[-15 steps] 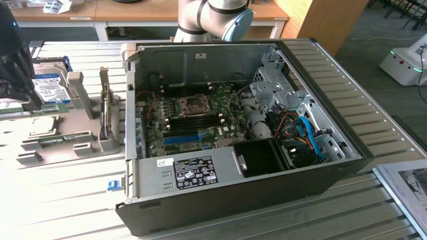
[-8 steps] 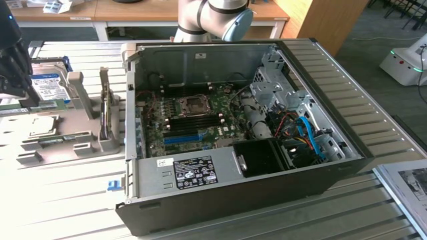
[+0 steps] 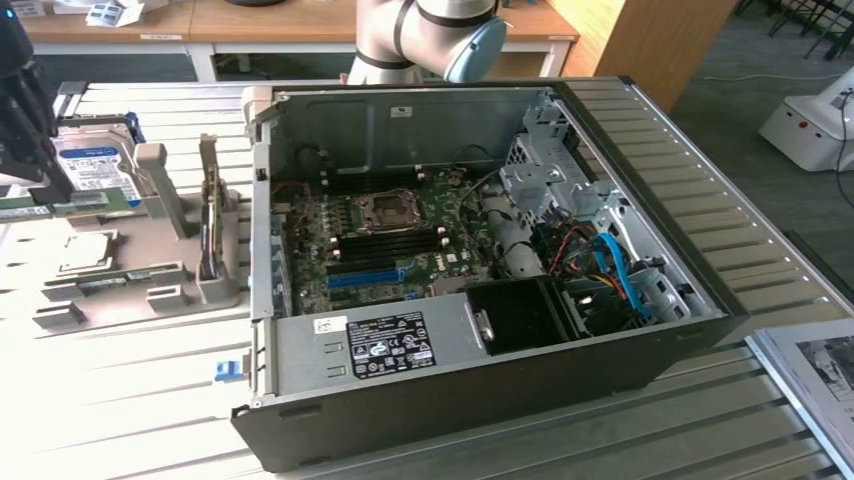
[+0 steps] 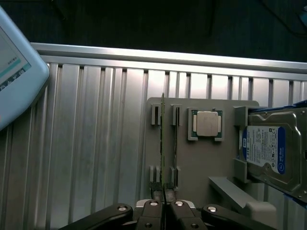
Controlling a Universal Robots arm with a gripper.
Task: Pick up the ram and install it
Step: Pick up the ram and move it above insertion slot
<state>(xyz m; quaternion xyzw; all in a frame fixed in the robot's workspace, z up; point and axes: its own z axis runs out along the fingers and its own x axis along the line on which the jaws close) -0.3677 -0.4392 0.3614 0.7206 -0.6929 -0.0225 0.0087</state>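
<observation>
Gripper [image 4: 163,203] clenched on the ram [image 4: 163,143], edge-on and thin, its near end hidden inside the grip.

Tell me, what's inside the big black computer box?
Inside the computer box: a green motherboard, a silver power supply, a black fan housing and blue cables. Whatever lies under the power supply and fan housing is covered.

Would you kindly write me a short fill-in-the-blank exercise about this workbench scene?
The gripper is shut on the ram, a thin stick coloured ___.
The hard drive carries a ___ label.
In the exterior view, the grey holder sits to that view's ___ of the open computer case.
Missing words: green; blue; left.
</observation>
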